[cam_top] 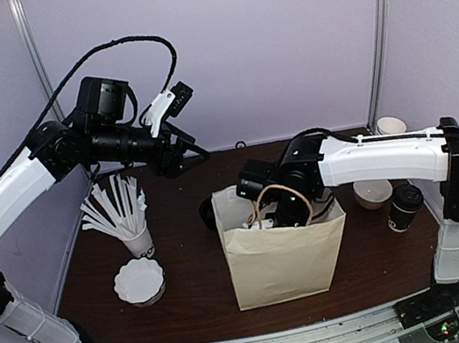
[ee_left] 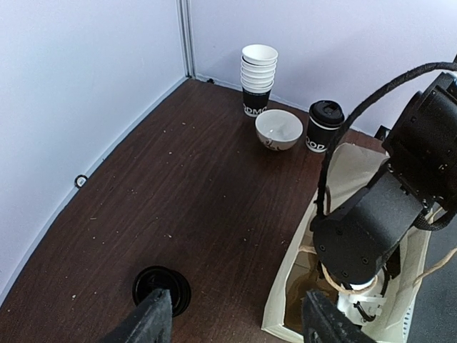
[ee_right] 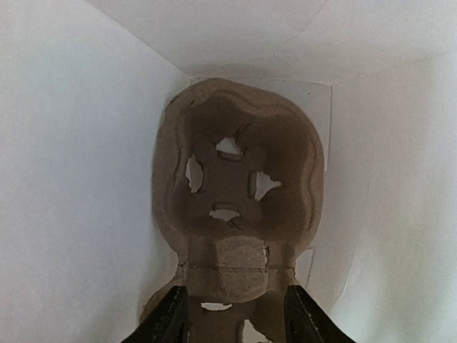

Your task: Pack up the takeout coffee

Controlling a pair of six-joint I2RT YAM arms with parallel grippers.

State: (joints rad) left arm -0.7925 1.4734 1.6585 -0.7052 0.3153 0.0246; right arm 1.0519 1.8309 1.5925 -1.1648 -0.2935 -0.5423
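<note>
Right of bag (cam_top: 285, 259): takeout coffee (cam_top: 405, 205) stood upright on worktop (cam_top: 199, 301).
Handling: judged light, crushable; to be gripped gently mid-wall, below lid.
Left claw (ee_left: 235, 304): wide, empty.
Right claw (ee_right: 235, 293): in bag, astride carrier (ee_right: 235, 179); grip cannot be told.

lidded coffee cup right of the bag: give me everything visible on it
The small dark paper cup with a black domed plastic lid stands upright on the dark wooden table, white lettering partly visible on its wall. It sits right of the beige paper bag, close beside a white bowl; whether they touch is unclear. Nothing holds it.
</note>
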